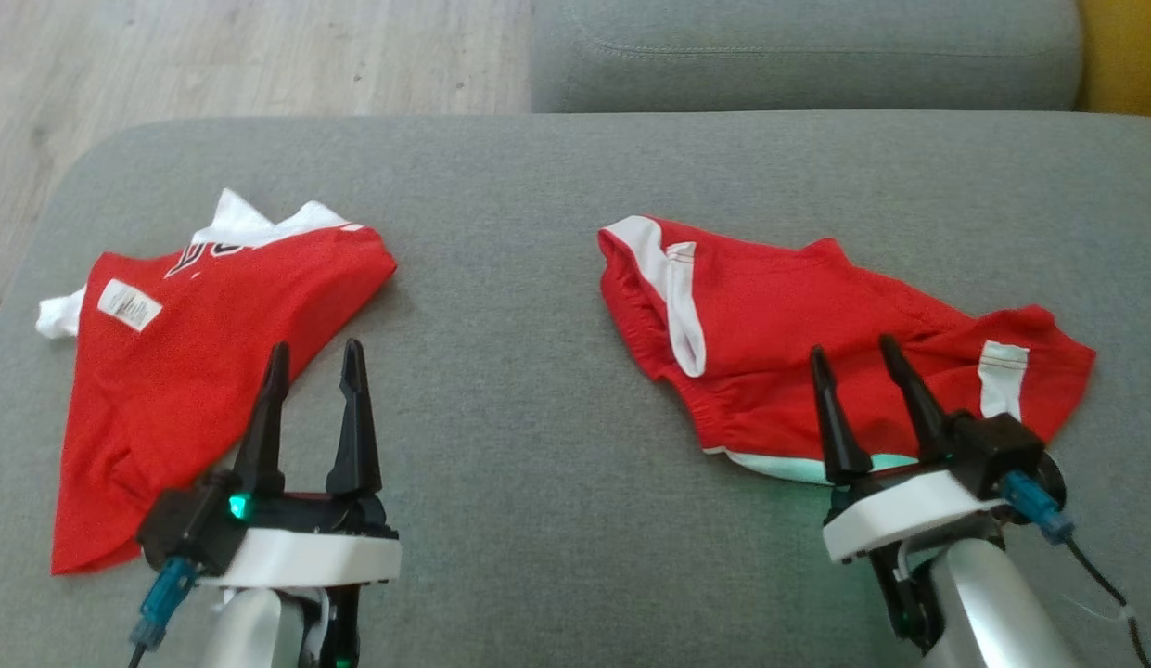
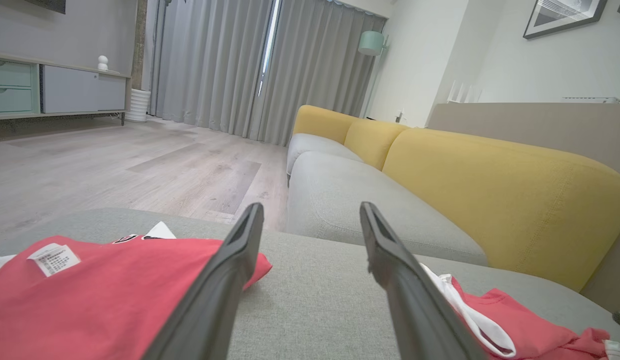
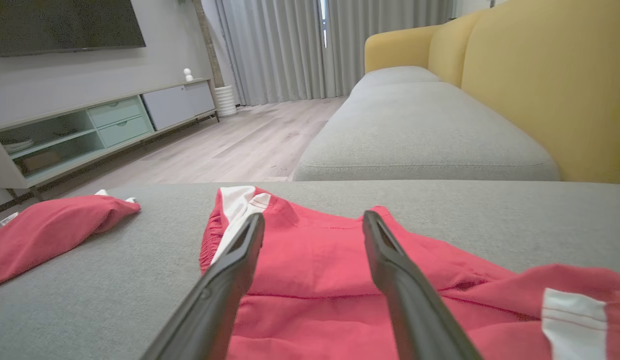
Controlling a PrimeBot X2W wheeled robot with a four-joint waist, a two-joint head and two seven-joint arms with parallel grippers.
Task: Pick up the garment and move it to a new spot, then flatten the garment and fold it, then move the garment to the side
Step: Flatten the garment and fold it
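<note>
Left gripper [image 1: 316, 346] sits at about 7 o'clock in the head view, its two dark fingers spread apart with nothing between them, pointing toward 12 o'clock. One finger overlaps the near edge of the red shirt [image 1: 195, 371] and the other lies over bare grey cushion [image 1: 538, 390]; whether either tip touches the surface cannot be told. That shirt lies crumpled at 9 o'clock on the cushion, a white label [image 1: 130, 304] facing up and white sleeve fabric poking out at its far side, toward 11 o'clock.

Right gripper [image 1: 851, 345] is at about 5 o'clock, fingers likewise parted and empty, both tips over the red shorts [image 1: 779, 315]. These shorts lie rumpled at 3 o'clock, well apart from the shirt, with a white stripe [image 1: 677, 297] down the side nearest the middle and a smaller white patch [image 1: 1002, 376] toward 4 o'clock. In the right wrist view the red fabric runs under and between the fingers.

Beyond the cushion, from 12 to 1 o'clock, is a grey sofa seat [image 1: 798, 56] with a yellow backrest [image 1: 1127, 56]; wooden floor [image 1: 260, 56] shows at 11 o'clock
</note>
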